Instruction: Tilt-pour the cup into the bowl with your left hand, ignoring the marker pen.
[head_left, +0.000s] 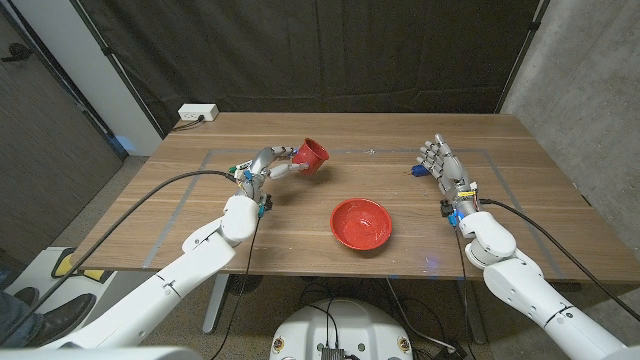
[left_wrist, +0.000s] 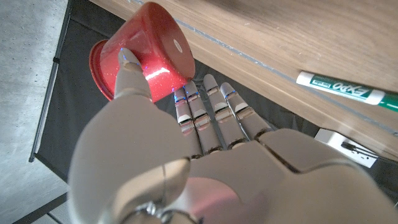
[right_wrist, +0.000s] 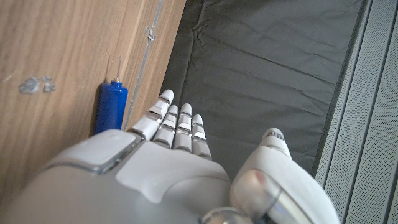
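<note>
The left hand (head_left: 262, 164) grips a small red glossy plastic cup (head_left: 312, 155) by its side wall, tilted above the table (head_left: 300, 250); it looks light, stiff, perhaps slick. The round red bowl (head_left: 361, 224) sits centre. The right hand (head_left: 440, 162) stands open, holding nothing.

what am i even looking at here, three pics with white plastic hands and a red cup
It is a two-armed robot standing at a wooden table. The wide picture comes from a camera on its head; the other two come from cameras on its wrists, looking along the palm side of each hand. The left hand holds a red cup lifted and tilted, off to one side of the red bowl on the table. The left wrist view shows the same cup and a green-capped marker pen lying on the table. The right hand holds nothing, fingers apart, beside a small blue object.
</note>
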